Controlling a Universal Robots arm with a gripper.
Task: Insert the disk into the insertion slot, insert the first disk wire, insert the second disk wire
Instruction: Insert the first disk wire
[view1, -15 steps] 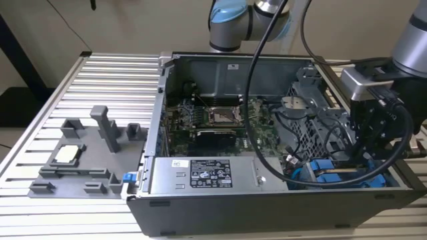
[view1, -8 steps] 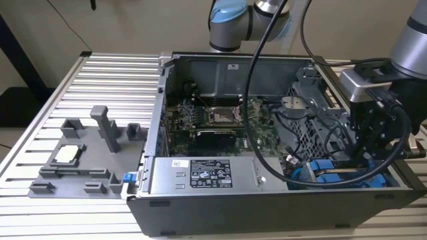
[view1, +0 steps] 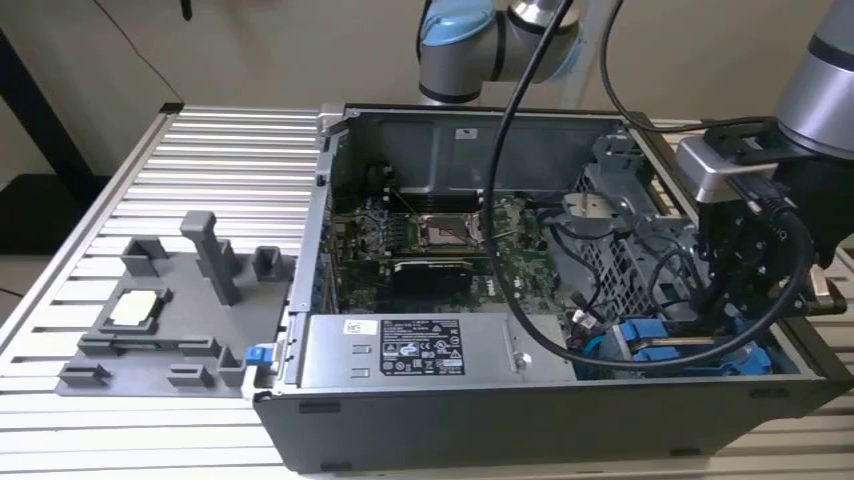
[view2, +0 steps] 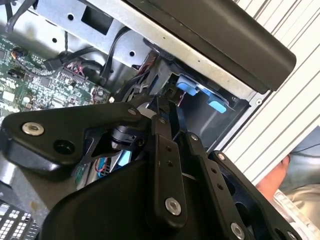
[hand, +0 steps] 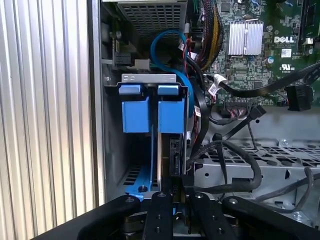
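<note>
**Exterior view.** Slatted aluminium table (view1: 200, 130) is carrying an open computer case (view1: 534, 420). A grey fixture tray (view1: 147, 330) is lying at nine o'clock of the case. A labelled power-supply box (view1: 414, 350) is sitting along the near wall at six o'clock. The arm is entering from the exterior view's right, with its wrist bending steeply downward. The claw (view1: 731, 318) is reaching into the case corner at about four o'clock, among blue carrier parts.

**Second wrist view.** The black linkages of the claw (view2: 162, 107) are converging to a narrow tip just beside the blue tabs (view2: 187, 85) of the drive cage. The motherboard (view2: 40, 85) is lying well apart from that tip.

**First wrist view.** The disk (hand: 171, 115), in its blue carrier, is sitting inside the insertion slot (hand: 150, 78), so the first step appears done. The claw (hand: 175, 182) is drawn nearly shut and seems to be pinching a black connector (hand: 175, 155) that is touching the disk's exposed edge. A blue cable (hand: 170, 32) is looping beyond the cage.

**Handling note, as a judgement.** The step in hand looks like seating a disk wire.
- The connector needs holding square to the disk's socket.
- The push needs running straight along the claw's axis and staying gentle.
- The neighbouring black cables need keeping out of the path.
</note>
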